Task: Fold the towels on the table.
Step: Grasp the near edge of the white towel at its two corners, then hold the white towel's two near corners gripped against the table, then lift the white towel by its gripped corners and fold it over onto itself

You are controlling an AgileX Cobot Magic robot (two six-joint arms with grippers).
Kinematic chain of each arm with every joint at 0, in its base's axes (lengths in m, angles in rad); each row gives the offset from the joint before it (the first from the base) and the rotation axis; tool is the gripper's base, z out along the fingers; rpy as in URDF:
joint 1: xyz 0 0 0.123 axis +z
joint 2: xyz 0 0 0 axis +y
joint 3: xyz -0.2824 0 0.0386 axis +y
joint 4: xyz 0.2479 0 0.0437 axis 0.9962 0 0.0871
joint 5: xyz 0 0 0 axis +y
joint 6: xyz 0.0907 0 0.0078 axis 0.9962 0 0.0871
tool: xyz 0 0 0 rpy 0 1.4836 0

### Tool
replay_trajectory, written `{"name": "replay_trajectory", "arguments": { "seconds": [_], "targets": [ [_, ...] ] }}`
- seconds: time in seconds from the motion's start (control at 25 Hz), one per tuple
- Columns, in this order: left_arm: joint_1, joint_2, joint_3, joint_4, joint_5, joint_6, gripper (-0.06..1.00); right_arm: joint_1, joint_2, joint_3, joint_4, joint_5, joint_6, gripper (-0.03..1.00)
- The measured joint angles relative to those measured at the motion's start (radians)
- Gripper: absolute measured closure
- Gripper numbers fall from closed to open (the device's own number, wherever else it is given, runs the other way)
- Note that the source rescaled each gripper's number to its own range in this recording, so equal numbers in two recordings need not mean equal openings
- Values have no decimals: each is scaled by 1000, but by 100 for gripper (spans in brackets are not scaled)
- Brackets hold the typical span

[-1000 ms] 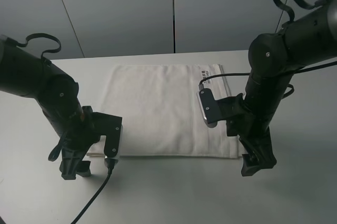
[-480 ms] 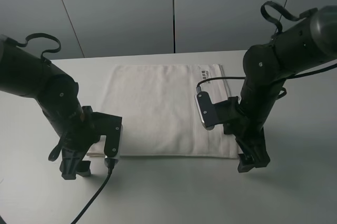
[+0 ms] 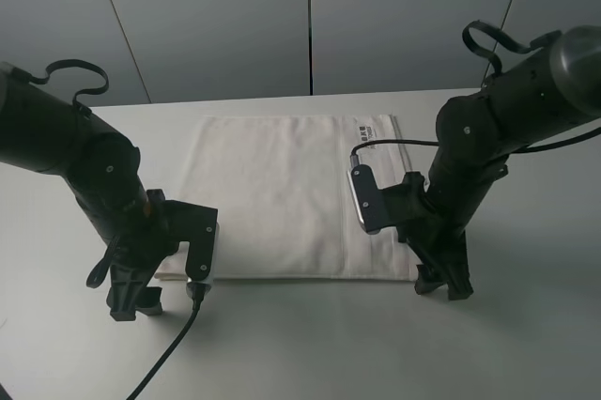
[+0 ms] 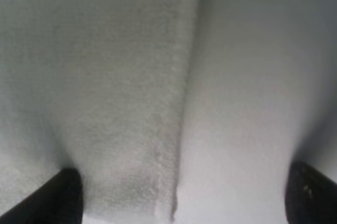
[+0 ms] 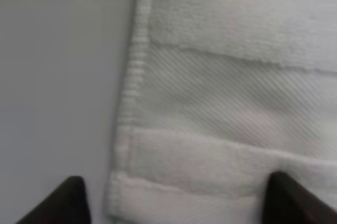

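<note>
White towel: right end effector shifted to corner, apart; left end effector apart.

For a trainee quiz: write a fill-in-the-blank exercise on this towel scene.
The towel on the table is ____ in colour.
The left gripper and the right gripper each stand at a near ____ of the towel.
In the high view, the label sits on the towel's ____ side.
Missing: white; corner; right.

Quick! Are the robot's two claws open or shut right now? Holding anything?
Left gripper: open, straddling the towel edge, holding nothing.
Right gripper: open, fingertips either side of the towel corner, not gripping it.
</note>
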Motion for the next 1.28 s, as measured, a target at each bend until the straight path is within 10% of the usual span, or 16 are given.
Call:
{"name": "replay_trajectory", "arguments": {
  "seconds": [0.2,0.64,0.92,1.28],
  "targets": [
    [0,0,0,0,-2,0,-5,0,-4,11,-6,-44,0,97],
    [0,0,0,4,-15,-15,-1,0,-4,12,3,-42,0,97],
    [0,2,0,35,-90,-48,87,0,-5,17,96,-38,2,97],
    [0,2,0,98,-106,-179,94,0,-5,17,161,-36,20,97]
  ]
}}
